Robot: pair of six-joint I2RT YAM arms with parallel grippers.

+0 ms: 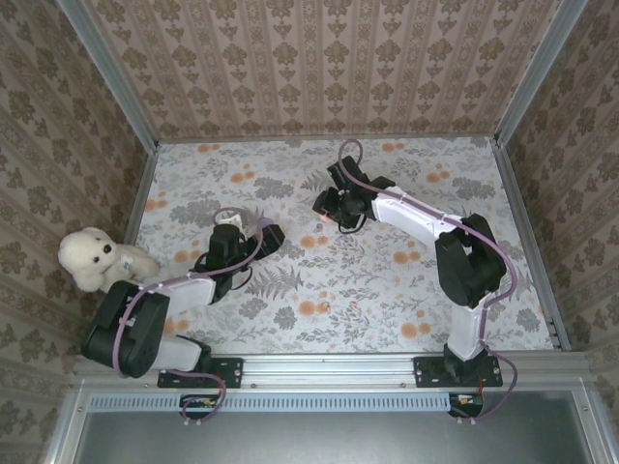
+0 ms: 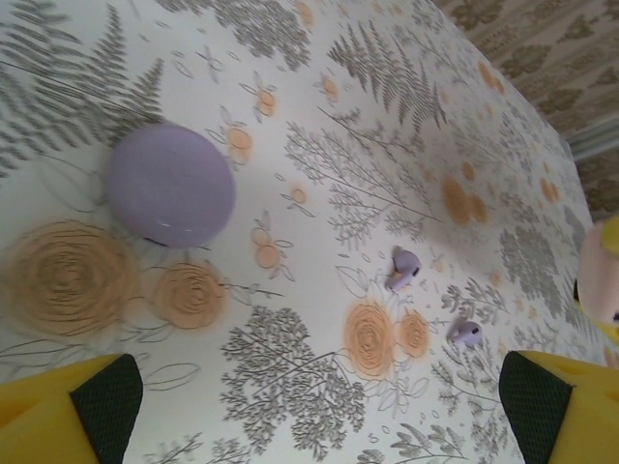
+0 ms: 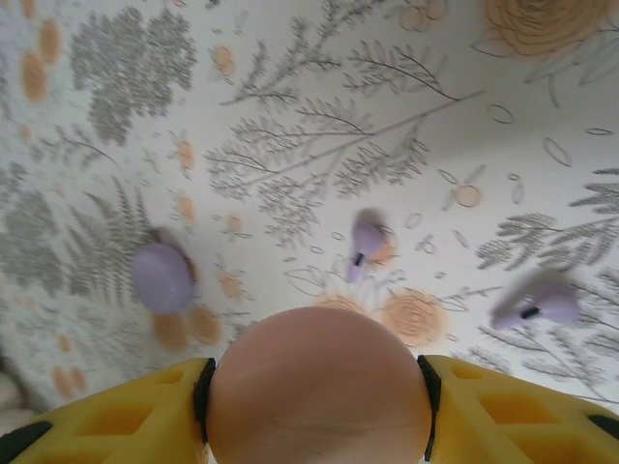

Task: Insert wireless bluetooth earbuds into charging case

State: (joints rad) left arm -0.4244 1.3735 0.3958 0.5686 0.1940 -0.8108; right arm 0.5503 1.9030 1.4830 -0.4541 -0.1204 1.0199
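Observation:
A closed round purple charging case (image 2: 170,184) lies on the flowered table, also seen in the right wrist view as the purple case (image 3: 162,277). Two purple earbuds lie loose beside each other: one earbud (image 2: 403,269) and the other (image 2: 466,333), showing again as earbud (image 3: 365,246) and earbud (image 3: 540,304). My left gripper (image 2: 319,411) stands open above the cloth near the purple case, with nothing between its fingers. My right gripper (image 3: 314,391) is shut on a smooth pink rounded case (image 3: 319,382), held over the table just short of the earbuds.
A white teddy bear (image 1: 97,259) sits at the table's left edge beside the left arm. Patterned walls with metal posts close in the table (image 1: 387,290) on three sides. Both grippers, left gripper (image 1: 263,234) and right gripper (image 1: 327,215), hang near the middle.

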